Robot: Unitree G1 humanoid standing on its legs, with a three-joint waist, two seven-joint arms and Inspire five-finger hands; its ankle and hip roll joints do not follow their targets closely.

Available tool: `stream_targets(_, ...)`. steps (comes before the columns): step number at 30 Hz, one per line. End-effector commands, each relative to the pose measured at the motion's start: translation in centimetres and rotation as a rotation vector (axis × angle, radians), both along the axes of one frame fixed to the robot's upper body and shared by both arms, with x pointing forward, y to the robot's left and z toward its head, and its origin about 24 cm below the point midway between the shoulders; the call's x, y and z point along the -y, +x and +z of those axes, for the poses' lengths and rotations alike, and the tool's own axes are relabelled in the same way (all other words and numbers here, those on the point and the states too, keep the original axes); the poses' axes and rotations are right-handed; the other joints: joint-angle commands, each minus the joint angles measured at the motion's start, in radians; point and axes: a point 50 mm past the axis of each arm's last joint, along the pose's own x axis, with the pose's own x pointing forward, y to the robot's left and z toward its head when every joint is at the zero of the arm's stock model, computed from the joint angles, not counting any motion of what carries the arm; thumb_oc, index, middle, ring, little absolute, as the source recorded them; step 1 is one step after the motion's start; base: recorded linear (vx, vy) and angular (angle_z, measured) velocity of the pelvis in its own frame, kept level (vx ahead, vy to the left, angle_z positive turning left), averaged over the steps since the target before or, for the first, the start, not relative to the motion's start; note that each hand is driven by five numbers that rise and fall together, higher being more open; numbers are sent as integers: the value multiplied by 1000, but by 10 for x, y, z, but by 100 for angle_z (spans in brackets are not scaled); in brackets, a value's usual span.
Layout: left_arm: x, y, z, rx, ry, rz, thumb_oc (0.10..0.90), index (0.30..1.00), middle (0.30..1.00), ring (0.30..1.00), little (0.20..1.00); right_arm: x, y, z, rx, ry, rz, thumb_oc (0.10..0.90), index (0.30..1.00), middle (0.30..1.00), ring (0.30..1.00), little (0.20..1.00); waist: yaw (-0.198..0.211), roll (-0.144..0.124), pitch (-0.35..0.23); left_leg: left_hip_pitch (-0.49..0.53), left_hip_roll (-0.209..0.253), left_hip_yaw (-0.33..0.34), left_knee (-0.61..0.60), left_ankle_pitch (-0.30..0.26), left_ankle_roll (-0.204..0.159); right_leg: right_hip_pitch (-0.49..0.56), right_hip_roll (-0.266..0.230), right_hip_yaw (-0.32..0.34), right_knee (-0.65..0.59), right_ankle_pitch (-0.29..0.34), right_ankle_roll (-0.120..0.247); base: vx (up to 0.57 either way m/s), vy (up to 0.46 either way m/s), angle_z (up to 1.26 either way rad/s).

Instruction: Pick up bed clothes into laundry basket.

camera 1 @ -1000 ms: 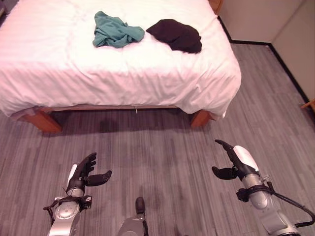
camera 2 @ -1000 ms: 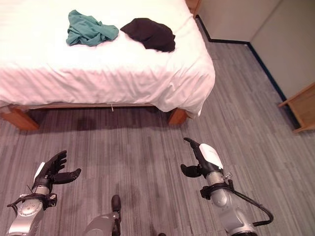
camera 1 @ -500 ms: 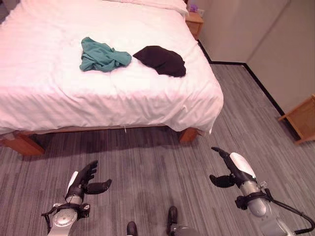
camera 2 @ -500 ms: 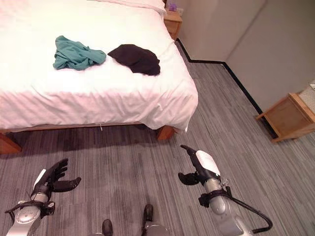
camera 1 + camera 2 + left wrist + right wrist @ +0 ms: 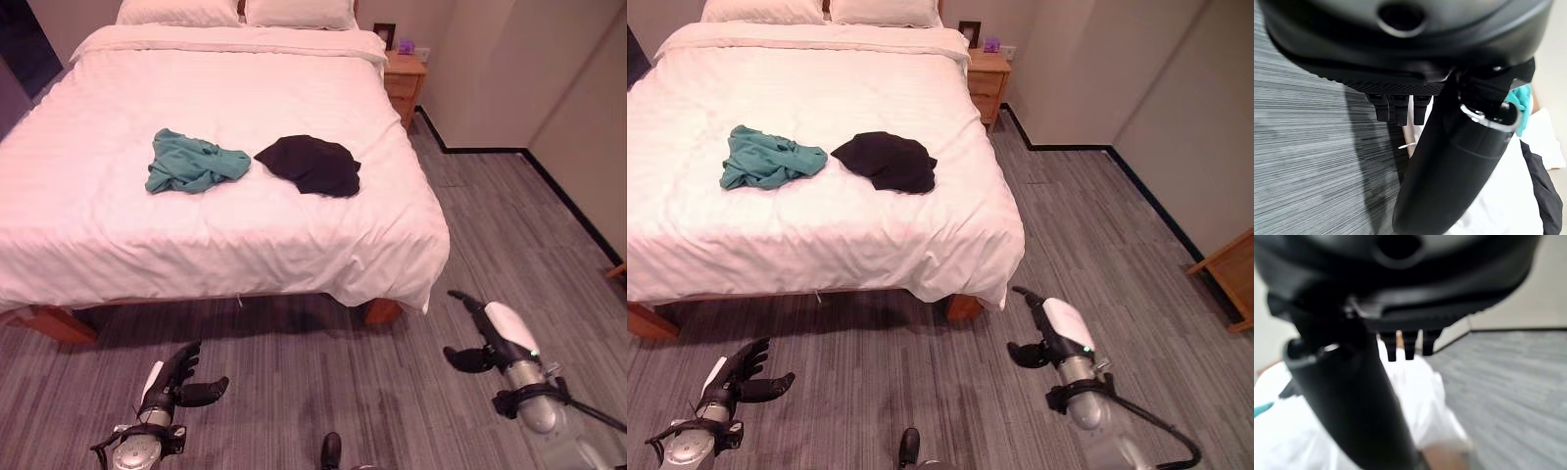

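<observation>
A: What sits nearest, at the bottom of the frame?

B: The left robot hand (image 5: 174, 380) at the lower left, over the grey striped floor (image 5: 294, 382), fingers relaxed and spread, holding nothing. The right robot hand (image 5: 487, 338) at the lower right is likewise spread loosely and empty.

A: And beyond them?

B: The bed (image 5: 118, 235), its white cover hanging down over wooden legs, fills the upper left and centre.

A: Where are the clothes?

B: On the cover, mid-frame: a crumpled teal garment (image 5: 191, 163) to the left and a black garment (image 5: 312, 164) just beside it on the right, apart from each other.

A: Farther back?

B: Two pillows (image 5: 245, 12) at the head, and a wooden nightstand (image 5: 404, 80) at the upper right against the wall.
</observation>
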Motion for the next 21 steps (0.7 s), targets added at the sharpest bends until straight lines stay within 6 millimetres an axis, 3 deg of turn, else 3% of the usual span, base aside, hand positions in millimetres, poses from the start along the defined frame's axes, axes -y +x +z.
stream_targets(1, -11, 40, 53, 272, 82, -29, 800, 900, 900, 900, 900, 10, 22, 65, 294, -40, 15, 800, 900, 900, 900, 900, 17, 7, 22, 73, -36, 118, -328, 122, 92, 48, -118, -17, 7, -24, 158, 356, 160, -15)
stream_targets(2, -10, 39, 53, 276, 86, -31, 800, 900, 900, 900, 900, 14, 22, 68, 294, -59, 12, 800, 900, 900, 900, 900, 38, 25, 19, 57, -50, 110, -477, 148, 95, 69, -113, -6, 7, -46, 175, 284, 144, -37)
stream_targets(3, -10, 39, 53, 275, 84, -31, 800, 900, 900, 900, 900, 14, 22, 69, 293, -61, 12, 800, 900, 900, 900, 900, 39, 25, 18, 69, -55, 113, -498, 157, 95, 71, -116, -6, 7, -48, 176, 295, 177, -43)
stream_targets(6, -5, 41, 52, 281, 81, -30, 800, 900, 900, 900, 900, 22, 23, 71, 294, -83, -8, 800, 900, 900, 900, 900, 69, 52, 23, -11, -13, 100, -726, 285, 68, 148, -122, 12, 7, -111, 188, 271, 154, -32)
stream_targets(7, -5, 42, 51, 282, 81, -30, 800, 900, 900, 900, 900, 22, 23, 71, 295, -83, -9, 800, 900, 900, 900, 900, 68, 51, 23, -10, -15, 99, -726, 284, 68, 149, -124, 10, 7, -113, 188, 298, 193, -16)
stream_targets(11, -3, 44, 56, 294, 99, -46, 800, 900, 900, 900, 900, 24, 22, 71, 284, -92, -14, 800, 900, 900, 900, 900, 60, 64, 6, -3, 51, 187, -726, 340, 53, 212, -128, 15, 7, -140, 198, 186, 156, -5)
stream_targets(13, -3, 44, 56, 294, 99, -46, 800, 900, 900, 900, 900, 24, 22, 71, 283, -92, -14, 800, 900, 900, 900, 900, 62, 64, 8, 2, 52, 189, -726, 341, 51, 214, -127, 17, 7, -140, 197, 189, 147, -23)
stream_targets(14, -4, 42, 55, 281, 118, -57, 800, 900, 900, 900, 900, 27, 19, 71, 267, -111, -20, 800, 900, 900, 900, 900, 67, 55, -14, 39, 72, 195, -706, 375, 44, 253, -140, 28, 7, -145, 204, 235, 174, -30)
stream_targets(16, -6, 43, 56, 278, 130, -62, 800, 900, 900, 900, 900, 29, 20, 71, 269, -115, -26, 800, 900, 900, 900, 900, 68, 44, -15, 46, 80, 204, -698, 379, 41, 263, -149, 31, 7, -148, 209, 208, 195, -11)
stream_targets(21, -13, 47, 64, 266, 189, -96, 800, 900, 900, 900, 900, 36, 29, 86, 301, -157, -48, 800, 900, 900, 900, 900, 67, -3, -49, 87, 74, 231, -725, 336, 55, 252, -196, 21, 12, -93, 260, 169, 246, 1)
